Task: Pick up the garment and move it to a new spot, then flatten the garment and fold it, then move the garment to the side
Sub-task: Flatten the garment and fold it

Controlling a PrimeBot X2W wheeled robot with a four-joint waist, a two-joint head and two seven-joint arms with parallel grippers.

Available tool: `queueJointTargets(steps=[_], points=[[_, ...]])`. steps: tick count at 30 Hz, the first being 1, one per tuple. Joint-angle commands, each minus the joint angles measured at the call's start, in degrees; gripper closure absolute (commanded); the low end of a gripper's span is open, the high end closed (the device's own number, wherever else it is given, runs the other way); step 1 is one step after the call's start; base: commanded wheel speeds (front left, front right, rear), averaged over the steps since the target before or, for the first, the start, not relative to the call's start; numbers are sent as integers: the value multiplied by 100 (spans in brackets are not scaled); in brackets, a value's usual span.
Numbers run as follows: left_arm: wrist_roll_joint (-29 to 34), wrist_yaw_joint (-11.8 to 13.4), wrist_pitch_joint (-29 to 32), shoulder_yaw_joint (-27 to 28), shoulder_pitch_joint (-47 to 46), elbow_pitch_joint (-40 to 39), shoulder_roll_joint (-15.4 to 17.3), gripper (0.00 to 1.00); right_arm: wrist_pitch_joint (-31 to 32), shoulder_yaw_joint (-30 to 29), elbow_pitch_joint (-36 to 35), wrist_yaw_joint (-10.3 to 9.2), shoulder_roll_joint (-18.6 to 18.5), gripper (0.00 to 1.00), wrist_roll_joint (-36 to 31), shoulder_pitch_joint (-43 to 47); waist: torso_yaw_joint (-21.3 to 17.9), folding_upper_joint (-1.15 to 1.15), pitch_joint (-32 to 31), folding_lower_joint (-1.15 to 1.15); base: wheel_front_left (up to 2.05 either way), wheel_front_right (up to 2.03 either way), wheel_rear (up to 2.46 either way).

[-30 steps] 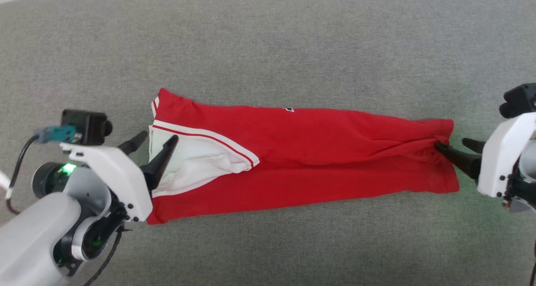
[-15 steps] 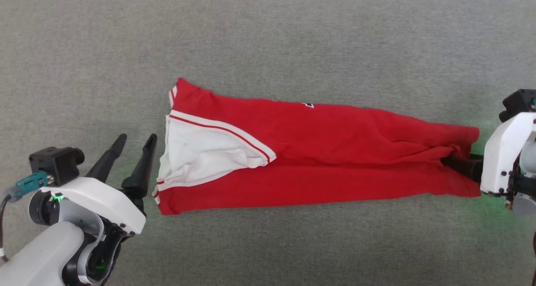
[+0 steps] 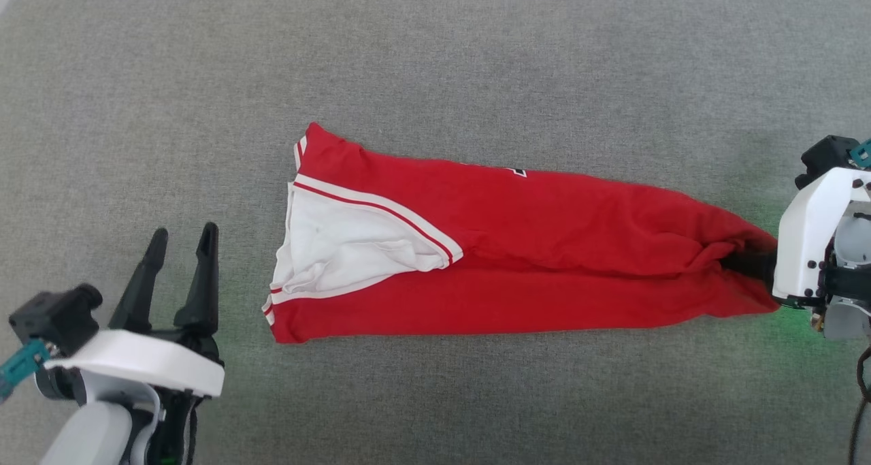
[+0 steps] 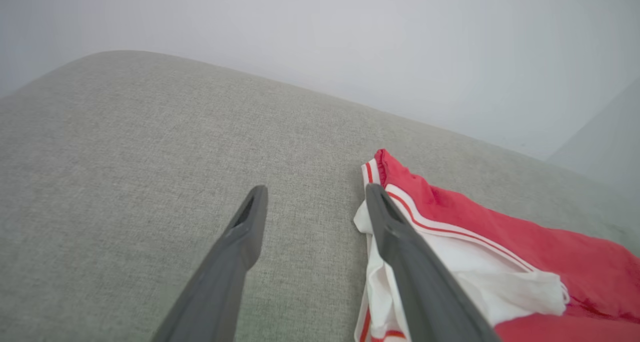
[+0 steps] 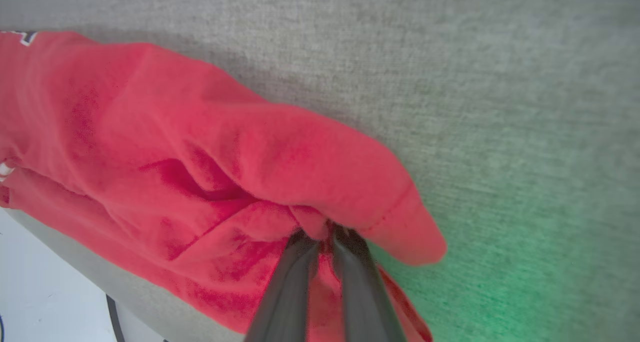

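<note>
The right gripper [image 3: 738, 264] is pinching the right end of the garment [image 3: 544, 247], with its two dark fingers drawn tight together. In the right wrist view the right gripper [image 5: 325, 234] is biting into a bunched fold of red cloth, and the garment [image 5: 200, 146] is puckering into creases that are running away from the pinch. The fingertips themselves are lying buried under the fabric in the head view.

The left gripper [image 3: 185, 232] is standing wide, gripping nothing, and is pointing up the head view just left of the garment's left end, with a strip of bare surface [image 3: 435, 63] showing between them. In the left wrist view the left gripper [image 4: 315, 192] is framing bare grey fabric, while the garment [image 4: 500, 232] is lying off to its right side.

The garment is lying stretched in a long, narrow band across the middle of the grey fabric surface, tapering toward the pinched end. A white sleeve [image 3: 340, 247] is lying folded over the red body at the left end, edged by red-and-white striped trim [image 3: 381, 210]. A sliver of black print [image 3: 518, 172] is peeking out along the far edge. A green glow [image 3: 782, 322] is tinting the surface beside the right gripper.
</note>
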Motion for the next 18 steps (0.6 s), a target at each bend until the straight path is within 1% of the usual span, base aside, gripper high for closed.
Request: queueJointTargets(steps=[1,3,4,9,15,18], points=[[151,-122,-23,146,116,16,-126,0,87,137,68,34,191,100,110,198,-3,0,-18,0,0,0,0],[350,-286,-24,372,239,56,-307,0,88,69,-17,32,29,100,103,205,-11,0,-38,0,0,0,0],[350,-286,-24,372,239,56,-307,0,88,69,-17,32,29,100,103,205,-11,0,-38,0,0,0,0],[771,-658,-24,825,427,155,-692,0,-14,-241,-147,13,-326,100,78,247,-50,0,-101,0,0,0,0],[1153,-956,-25,1243,578,141,-1087,0,-134,-739,-128,14,-608,100,-50,299,-152,0,-205,0,0,0,0],[1287,-1035,-25,1340,635,162,-1256,0,-189,-1006,-34,14,-774,100,-216,324,-209,0,-234,0,0,0,0]])
